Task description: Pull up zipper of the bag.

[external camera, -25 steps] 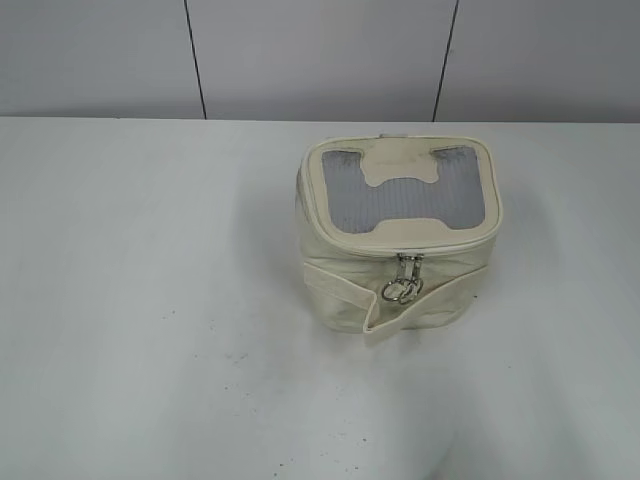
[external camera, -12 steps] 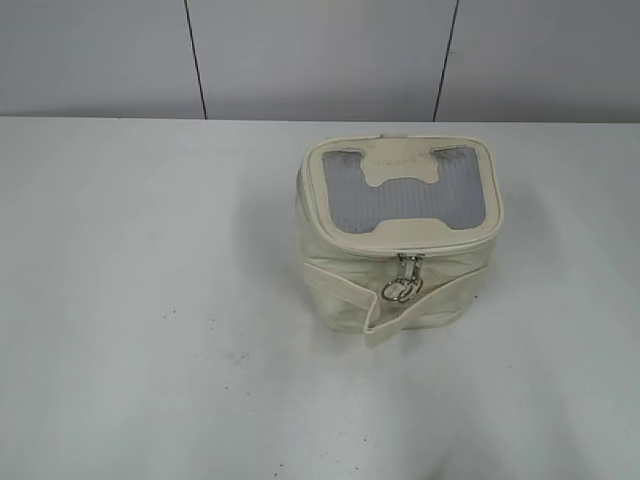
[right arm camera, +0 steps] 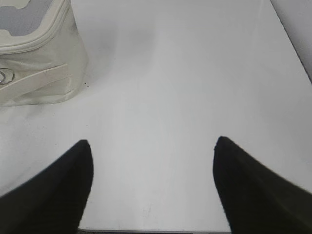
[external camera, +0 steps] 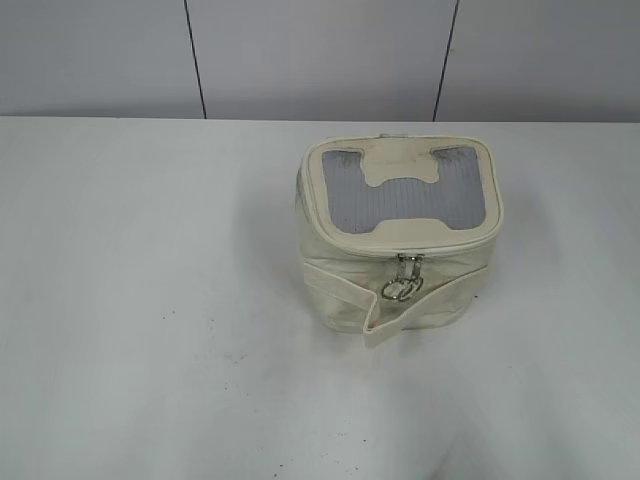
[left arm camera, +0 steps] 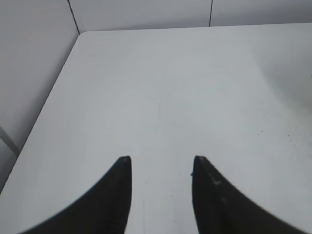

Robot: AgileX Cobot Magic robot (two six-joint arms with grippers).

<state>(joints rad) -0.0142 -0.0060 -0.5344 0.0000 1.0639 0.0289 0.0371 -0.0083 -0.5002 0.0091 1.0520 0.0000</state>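
The cream-white bag [external camera: 340,275] stands on the white table [external camera: 150,300], right of centre in the exterior view. Its grey ribbed top panel [external camera: 400,200] carries a cream bone-shaped patch. The thin zipper track [external camera: 440,248] runs round the lid rim, and its silver ring pulls [external camera: 402,288] hang down the front over the wide strap band. The bag's corner also shows in the right wrist view [right arm camera: 44,53], with a ring pull [right arm camera: 6,76] at the left edge. My right gripper [right arm camera: 152,146] is open, to the bag's right. My left gripper [left arm camera: 161,163] is open over bare table. Neither gripper shows in the exterior view.
A grey panelled wall [external camera: 320,55] stands behind the table's far edge. The left wrist view shows the table's left edge [left arm camera: 48,97] and far corner. The right wrist view shows the table's right edge [right arm camera: 287,34] and its near edge by the fingers.
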